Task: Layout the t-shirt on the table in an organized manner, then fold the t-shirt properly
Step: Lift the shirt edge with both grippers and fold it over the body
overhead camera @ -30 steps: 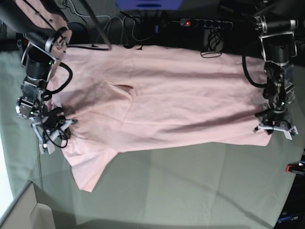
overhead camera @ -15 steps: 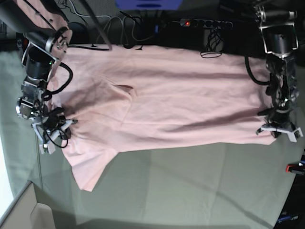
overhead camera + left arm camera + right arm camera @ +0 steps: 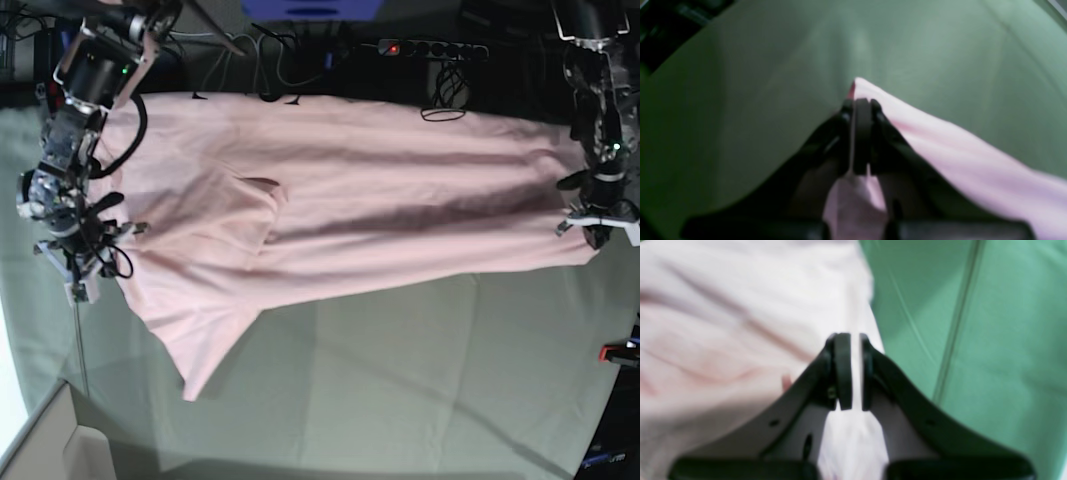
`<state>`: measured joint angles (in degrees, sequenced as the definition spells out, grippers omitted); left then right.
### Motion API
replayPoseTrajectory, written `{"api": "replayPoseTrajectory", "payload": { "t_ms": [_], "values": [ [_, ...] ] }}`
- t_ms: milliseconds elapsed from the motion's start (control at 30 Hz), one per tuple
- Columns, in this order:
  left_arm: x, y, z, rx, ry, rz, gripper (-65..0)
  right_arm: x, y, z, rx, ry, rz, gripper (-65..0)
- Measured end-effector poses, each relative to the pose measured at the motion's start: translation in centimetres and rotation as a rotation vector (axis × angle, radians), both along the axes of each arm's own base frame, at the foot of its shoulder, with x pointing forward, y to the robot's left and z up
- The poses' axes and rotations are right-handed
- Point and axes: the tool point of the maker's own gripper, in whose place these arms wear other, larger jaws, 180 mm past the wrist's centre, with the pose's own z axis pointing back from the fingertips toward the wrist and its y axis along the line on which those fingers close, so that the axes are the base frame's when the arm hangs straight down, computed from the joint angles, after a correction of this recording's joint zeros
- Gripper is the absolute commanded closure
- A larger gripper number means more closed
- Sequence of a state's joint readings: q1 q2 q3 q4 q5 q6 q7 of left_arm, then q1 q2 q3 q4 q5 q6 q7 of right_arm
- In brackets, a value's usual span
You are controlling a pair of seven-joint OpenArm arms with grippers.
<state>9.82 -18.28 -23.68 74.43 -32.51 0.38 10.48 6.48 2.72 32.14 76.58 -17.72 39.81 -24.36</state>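
Note:
The light pink t-shirt (image 3: pixel 380 210) lies stretched sideways across the table (image 3: pixel 400 380), with one sleeve pointing toward the front left. At the view's right my left gripper (image 3: pixel 598 222) is shut on the shirt's hem corner. The left wrist view shows its fingertips (image 3: pixel 861 103) pinched on a pink corner of the t-shirt (image 3: pixel 957 153) above the table (image 3: pixel 740 100). At the view's left my right gripper (image 3: pixel 82 250) is shut on the shirt's edge. In the right wrist view its gripper (image 3: pixel 853 340) holds a thin layer of the t-shirt (image 3: pixel 723 323) beside the table (image 3: pixel 973 340).
A black power strip (image 3: pixel 430 47) and loose cables (image 3: pixel 290 60) lie along the table's far edge. A red clamp (image 3: pixel 618 352) sits at the right edge. A cardboard box (image 3: pixel 50 450) stands at the bottom left corner.
The left gripper closed on the hem corner and moved right and up. The right gripper moved left and up. The shirt is pulled tauter between them.

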Motion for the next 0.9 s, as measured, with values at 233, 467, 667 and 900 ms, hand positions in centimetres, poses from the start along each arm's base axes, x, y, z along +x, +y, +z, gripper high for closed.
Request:
{"api": "replayPoseTrajectory", "payload": {
  "t_ms": [233, 467, 667, 900],
  "values": [
    [-0.3, 0.1, -0.1, -0.005, 0.002, 0.006, 0.0, -2.0, 0.2, -0.3, -0.019, 0.021, 0.000, -2.9],
    [-0.4, -0.1, -0.4, -0.010, 0.007, 0.001, 0.0, -1.7, 0.5, -0.2, -0.016, 0.016, 0.004, -3.5],
    [-1.4, -0.7, -2.3, -0.041, 0.049, 0.017, 0.0, 2.5, 2.6, -0.3, 0.026, 0.037, 0.062, -20.1],
    [-1.3, -0.9, -2.3, -0.045, 0.039, 0.021, 0.0, 4.6, 1.7, -3.7, 0.113, 0.187, 0.062, -38.1]
  ]
}}
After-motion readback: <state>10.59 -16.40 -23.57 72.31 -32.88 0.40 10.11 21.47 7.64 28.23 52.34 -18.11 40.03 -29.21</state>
